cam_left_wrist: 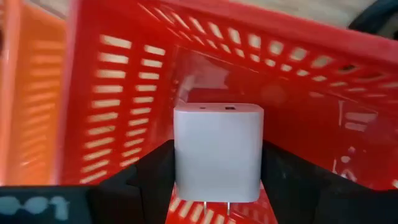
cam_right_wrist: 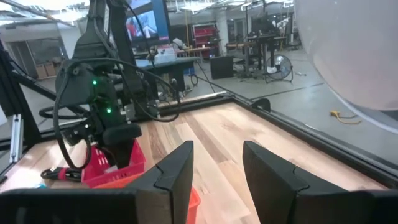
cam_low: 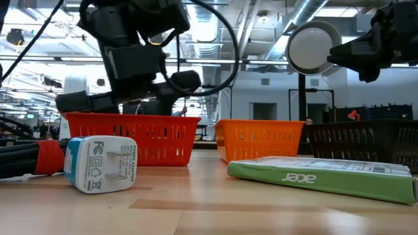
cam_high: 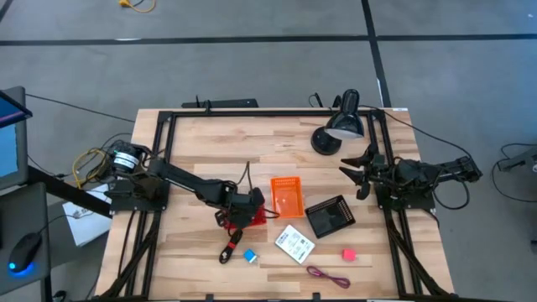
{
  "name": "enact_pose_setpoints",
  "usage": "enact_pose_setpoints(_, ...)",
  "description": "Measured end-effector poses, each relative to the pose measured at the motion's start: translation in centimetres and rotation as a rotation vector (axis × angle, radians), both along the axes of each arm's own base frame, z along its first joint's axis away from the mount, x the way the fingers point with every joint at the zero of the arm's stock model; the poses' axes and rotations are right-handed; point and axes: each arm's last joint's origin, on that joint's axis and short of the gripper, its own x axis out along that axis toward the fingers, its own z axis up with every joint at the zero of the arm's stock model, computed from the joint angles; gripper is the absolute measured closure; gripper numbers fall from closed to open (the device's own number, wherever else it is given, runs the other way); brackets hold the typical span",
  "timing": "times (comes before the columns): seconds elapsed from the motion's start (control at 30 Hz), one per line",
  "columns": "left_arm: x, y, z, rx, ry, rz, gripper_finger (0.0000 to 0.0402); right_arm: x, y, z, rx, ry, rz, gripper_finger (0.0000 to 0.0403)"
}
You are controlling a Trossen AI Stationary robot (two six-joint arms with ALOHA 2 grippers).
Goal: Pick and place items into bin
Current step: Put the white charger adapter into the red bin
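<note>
My left gripper [cam_high: 250, 206] hangs over the red bin [cam_high: 254, 215] and is shut on a pale cube-shaped charger plug [cam_left_wrist: 217, 152]. In the left wrist view the red bin's slotted walls [cam_left_wrist: 124, 93] lie right behind the plug. On the table rest the blue cube [cam_high: 250, 255], the black cable bundle with a red tie [cam_high: 230, 247], the white printed card [cam_high: 294, 243], the bright pink cube [cam_high: 347, 253] and the maroon cord [cam_high: 327, 275]. My right gripper [cam_high: 359, 173] waits open near the lamp, over the table's right side. My left gripper pinches the pale plug between its two fingers, one finger [cam_left_wrist: 152, 174] on each of two opposite side faces [cam_left_wrist: 184, 155]. The fingers come from above, pointing down into the red bin. The plug is still down in the red bin.
An orange bin [cam_high: 285, 195] stands just right of the red one, and a black bin [cam_high: 329, 216] stands farther right. The black desk lamp [cam_high: 340, 126] stands at the far right. A dark frame rail [cam_high: 268, 112] borders the wooden table.
</note>
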Motion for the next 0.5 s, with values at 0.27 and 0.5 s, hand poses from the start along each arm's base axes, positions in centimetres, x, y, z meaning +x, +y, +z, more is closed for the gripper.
enact_pose_setpoints(0.27,0.75,0.01,0.50,0.063,-0.039,-0.016,0.0197,0.00,0.00,-0.16,-0.004,0.017,0.000,0.0269)
enact_pose_setpoints(0.5,0.67,0.03,0.49,0.146,-0.025,-0.189,0.0196,0.00,0.00,-0.18,-0.004,0.019,0.000,0.0270)
